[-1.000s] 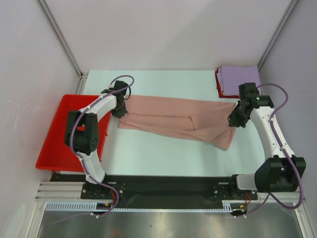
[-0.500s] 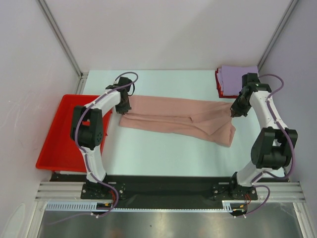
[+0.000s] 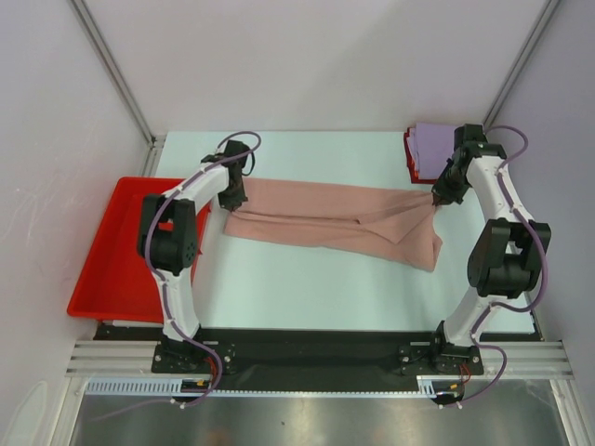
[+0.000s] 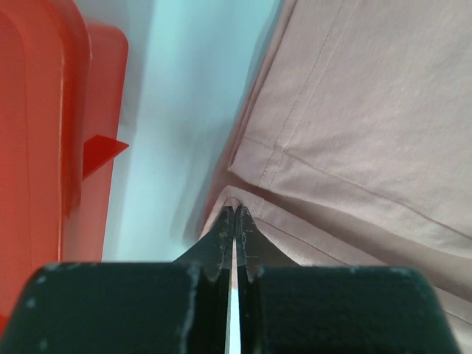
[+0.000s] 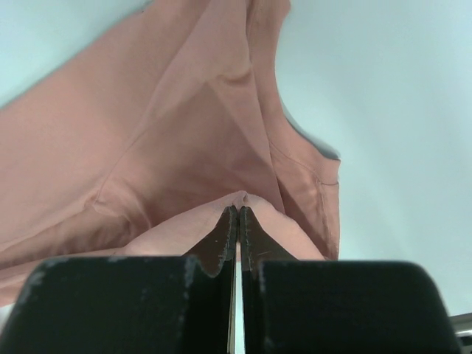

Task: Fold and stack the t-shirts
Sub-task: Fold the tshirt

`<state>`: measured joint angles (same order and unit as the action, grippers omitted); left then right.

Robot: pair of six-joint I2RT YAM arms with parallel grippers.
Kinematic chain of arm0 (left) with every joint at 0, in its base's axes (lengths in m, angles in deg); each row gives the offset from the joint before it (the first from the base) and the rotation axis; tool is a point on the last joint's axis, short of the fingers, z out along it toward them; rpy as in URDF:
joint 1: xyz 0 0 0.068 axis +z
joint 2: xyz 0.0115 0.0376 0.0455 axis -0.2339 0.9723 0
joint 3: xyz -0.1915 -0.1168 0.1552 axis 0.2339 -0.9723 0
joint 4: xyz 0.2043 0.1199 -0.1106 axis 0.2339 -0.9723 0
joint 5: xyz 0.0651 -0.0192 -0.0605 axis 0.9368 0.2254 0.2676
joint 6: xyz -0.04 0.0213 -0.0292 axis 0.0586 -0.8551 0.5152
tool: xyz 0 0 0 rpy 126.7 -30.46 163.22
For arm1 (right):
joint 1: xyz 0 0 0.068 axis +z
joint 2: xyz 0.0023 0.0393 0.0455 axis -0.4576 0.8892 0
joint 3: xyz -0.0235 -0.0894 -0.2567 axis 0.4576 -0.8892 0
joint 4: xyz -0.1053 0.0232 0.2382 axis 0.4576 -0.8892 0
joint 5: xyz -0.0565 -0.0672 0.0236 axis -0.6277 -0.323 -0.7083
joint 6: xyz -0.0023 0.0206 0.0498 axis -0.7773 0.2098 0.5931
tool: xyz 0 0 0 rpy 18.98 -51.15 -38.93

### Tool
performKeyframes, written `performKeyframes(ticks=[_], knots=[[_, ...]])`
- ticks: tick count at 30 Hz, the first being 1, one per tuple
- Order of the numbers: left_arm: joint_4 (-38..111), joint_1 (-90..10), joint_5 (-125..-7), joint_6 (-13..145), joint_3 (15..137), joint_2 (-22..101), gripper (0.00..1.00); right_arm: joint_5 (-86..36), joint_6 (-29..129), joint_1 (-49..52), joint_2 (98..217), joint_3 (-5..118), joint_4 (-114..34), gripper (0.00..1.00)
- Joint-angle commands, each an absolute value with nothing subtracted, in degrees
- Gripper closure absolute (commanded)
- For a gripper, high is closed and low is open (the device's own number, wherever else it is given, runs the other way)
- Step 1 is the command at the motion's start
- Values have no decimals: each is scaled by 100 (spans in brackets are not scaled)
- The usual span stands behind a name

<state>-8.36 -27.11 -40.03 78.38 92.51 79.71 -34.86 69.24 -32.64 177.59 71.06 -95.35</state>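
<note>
While both hands pinch its ends, the pink tee (image 3: 325, 221) lies stretched across the far half of the counter (image 3: 307, 288). It is folded lengthwise into a long band running left to right, with its near right corner drooping toward the arms. The left hand (image 4: 234, 211) has its fingers pressed together on a thin fold of cloth at the tee's left end, near the tray (image 3: 107, 251) that sits on the counter's left end. The right hand (image 5: 237, 209) is clamped the same way on the tee's right end, where the cloth is drawn up into a small peak with creases fanning away from it. Just beyond that hand, in the far right corner, the lavender tee (image 3: 432, 149) sits folded on the red tee (image 3: 409, 160), of which only a thin edge shows.
</note>
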Motion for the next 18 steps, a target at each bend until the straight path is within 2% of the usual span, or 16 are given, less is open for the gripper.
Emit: performKeyframes(ticks=[1,10,18], knots=[[-888,-2680,-3852,7827,9647,8088,98,-3433,6759,-3338,17973,7410,-9450,100],[-1099,-2645,-3825,7880,10262,8598,99,-3143,6724,-3365,18474,7699,-9212,100],[-1117,-2557,-3764,7933,10307,8668,97,-3108,6662,-3444,18896,8139,-9247,100]])
